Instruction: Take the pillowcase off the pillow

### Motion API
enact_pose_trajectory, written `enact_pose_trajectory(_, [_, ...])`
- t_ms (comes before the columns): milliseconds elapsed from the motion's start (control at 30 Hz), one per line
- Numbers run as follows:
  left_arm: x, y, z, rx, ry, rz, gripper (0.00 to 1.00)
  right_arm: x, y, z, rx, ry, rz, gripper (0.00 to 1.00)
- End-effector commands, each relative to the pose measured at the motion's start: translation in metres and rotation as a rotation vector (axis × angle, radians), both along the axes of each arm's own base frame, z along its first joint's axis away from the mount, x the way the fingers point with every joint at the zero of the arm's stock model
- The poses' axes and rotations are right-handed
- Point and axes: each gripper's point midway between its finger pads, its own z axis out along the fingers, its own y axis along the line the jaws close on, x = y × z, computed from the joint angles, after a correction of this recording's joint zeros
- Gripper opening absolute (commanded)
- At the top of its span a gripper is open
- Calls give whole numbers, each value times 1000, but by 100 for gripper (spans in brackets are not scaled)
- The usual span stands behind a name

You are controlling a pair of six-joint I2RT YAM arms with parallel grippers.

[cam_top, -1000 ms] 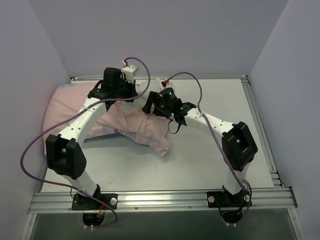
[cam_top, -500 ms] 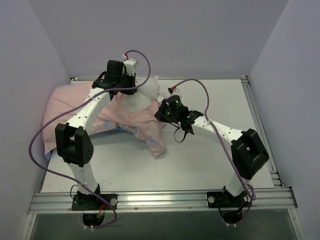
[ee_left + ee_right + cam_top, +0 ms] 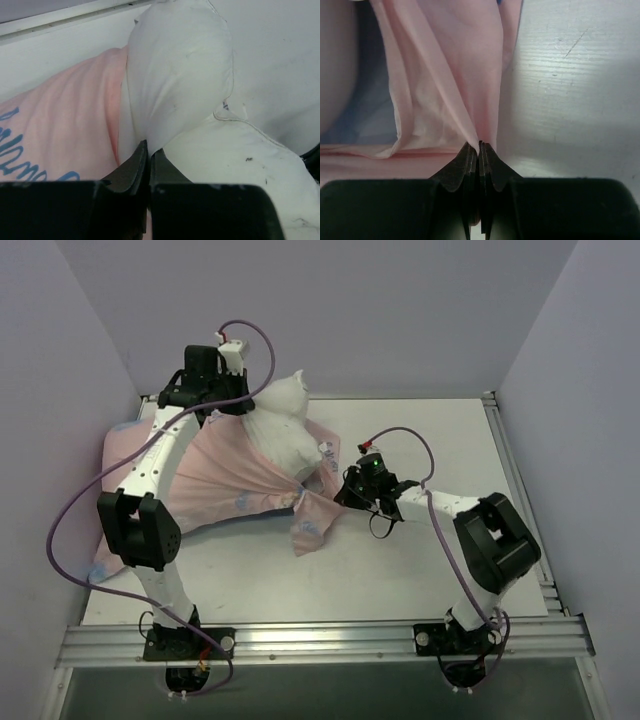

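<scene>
The white pillow [image 3: 282,425] sticks up out of the pink pillowcase [image 3: 205,485], which lies across the table's left half. My left gripper [image 3: 252,406] is shut on the pillow's raised end and holds it off the table. In the left wrist view the fingertips [image 3: 141,152] pinch a fold of the white pillow [image 3: 180,75], with the pink pillowcase [image 3: 65,135] to its left. My right gripper [image 3: 341,493] is shut on the pillowcase's open hem, low over the table. The right wrist view shows taut pink pillowcase fabric [image 3: 450,75] running into my right gripper [image 3: 480,146].
Grey walls close in the left, back and right sides. An aluminium rail [image 3: 320,638] runs along the near edge by the arm bases. Bare white table [image 3: 430,570] lies to the right and in front of the fabric. Purple cables [image 3: 60,530] loop off both arms.
My right gripper has shut on the pillowcase hem and drawn it right and nearer. My left gripper has carried the pillow's end up and back to the left, baring more white.
</scene>
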Motion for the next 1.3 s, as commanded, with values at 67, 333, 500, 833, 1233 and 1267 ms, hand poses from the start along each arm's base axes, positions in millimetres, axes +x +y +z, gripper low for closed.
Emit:
enact_pose_trajectory(67, [-8, 58, 157, -29, -403, 132, 2, -27, -35, -85, -188, 232, 73, 0])
enact_pose_trajectory(333, [-39, 56, 160, -49, -394, 97, 2, 5, -48, -99, -230, 221, 85, 0])
enact_pose_trajectory(500, [-50, 24, 116, -139, -272, -16, 2, 21, -32, -53, -152, 91, 130, 11])
enact_pose_trajectory(833, [-54, -15, 90, -174, -209, -109, 2, 54, -43, 105, -210, -234, 139, 73])
enact_pose_trajectory(1233, [-45, -22, 90, -196, -184, -126, 2, 76, 16, 186, 33, -409, 164, 83])
enact_pose_trajectory(1267, [-42, -23, 86, -198, -170, -128, 2, 72, 29, 186, 63, -408, 206, 83])
